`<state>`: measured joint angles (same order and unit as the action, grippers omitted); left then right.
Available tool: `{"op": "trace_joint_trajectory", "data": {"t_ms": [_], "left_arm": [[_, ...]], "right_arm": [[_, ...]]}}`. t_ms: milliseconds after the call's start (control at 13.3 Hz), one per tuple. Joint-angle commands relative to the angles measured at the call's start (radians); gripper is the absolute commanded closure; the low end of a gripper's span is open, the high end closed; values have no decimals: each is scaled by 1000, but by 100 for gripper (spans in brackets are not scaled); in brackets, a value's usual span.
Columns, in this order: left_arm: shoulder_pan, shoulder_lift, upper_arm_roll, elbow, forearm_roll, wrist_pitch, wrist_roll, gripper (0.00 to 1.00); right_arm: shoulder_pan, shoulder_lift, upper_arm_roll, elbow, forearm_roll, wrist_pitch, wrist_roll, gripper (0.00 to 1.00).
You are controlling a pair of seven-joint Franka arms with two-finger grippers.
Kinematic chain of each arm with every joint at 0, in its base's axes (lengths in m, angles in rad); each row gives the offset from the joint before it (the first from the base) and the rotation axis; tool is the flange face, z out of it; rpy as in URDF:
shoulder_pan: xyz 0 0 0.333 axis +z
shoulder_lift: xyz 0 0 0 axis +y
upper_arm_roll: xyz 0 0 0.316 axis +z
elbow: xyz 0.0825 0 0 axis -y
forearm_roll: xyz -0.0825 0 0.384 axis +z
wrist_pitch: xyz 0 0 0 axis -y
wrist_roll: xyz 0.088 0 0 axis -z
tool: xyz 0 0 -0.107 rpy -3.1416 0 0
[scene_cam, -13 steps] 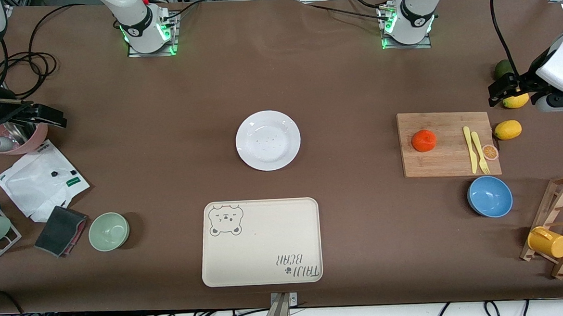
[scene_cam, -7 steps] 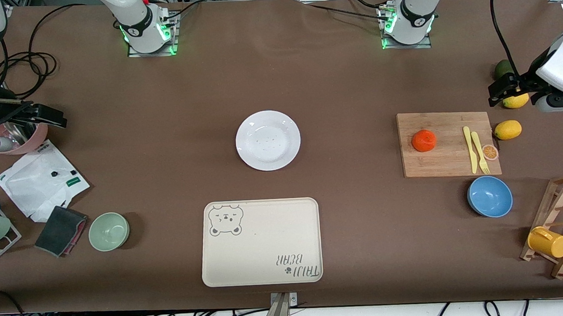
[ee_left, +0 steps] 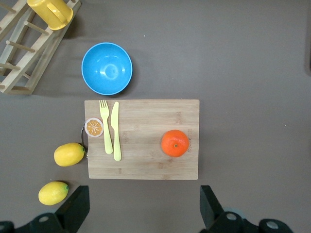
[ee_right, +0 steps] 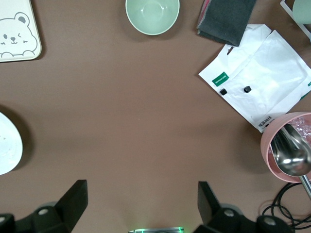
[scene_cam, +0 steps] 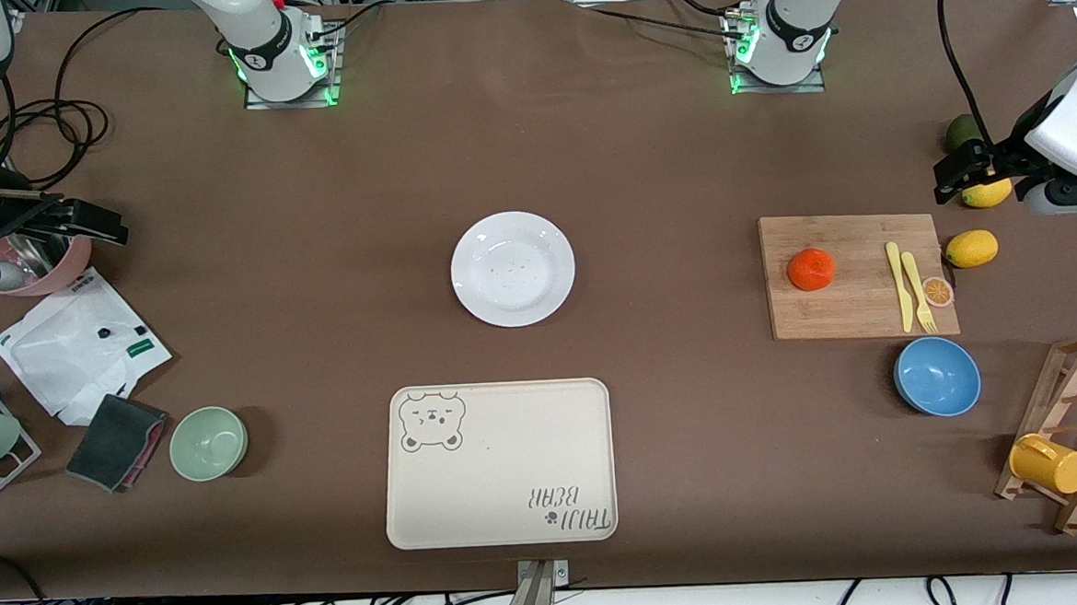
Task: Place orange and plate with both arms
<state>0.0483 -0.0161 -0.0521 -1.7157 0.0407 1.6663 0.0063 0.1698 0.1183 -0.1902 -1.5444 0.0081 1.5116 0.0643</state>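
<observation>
Two claws, both mine, spread wide: left gripper [ee_left: 141,211] above lemons, right gripper [ee_right: 141,208] above a pink cup. Orange [scene_cam: 811,269] on cutting board [scene_cam: 857,313], well inside its edges. Plate [scene_cam: 513,268] mid-table, bare cloth all round.

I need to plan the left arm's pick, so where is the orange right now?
The orange sits on the wooden cutting board toward the left arm's end of the table, beside the yellow knife, untouched.
</observation>
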Motion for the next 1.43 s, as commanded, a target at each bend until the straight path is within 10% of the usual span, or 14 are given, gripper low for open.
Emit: {"op": "trace_joint_trajectory", "data": {"t_ms": [0,451,977,1352], "left_arm": [[-19,43,-14,2,-19,-39,12,0],[-21,205,-46,-63,-24,10,9,0],[-11,188,-49,-424,-110,448,7,0],[-8,241,-49,-505,-22,635,11,0]], "right_arm": [[-7,7,-2,21,18,-13,-15,0],[-7,7,-2,21,18,-13,-15,0],[-7,7,-2,21,18,-13,-14,0],[-7,7,-2,21,18,-14,-15,0]]}}
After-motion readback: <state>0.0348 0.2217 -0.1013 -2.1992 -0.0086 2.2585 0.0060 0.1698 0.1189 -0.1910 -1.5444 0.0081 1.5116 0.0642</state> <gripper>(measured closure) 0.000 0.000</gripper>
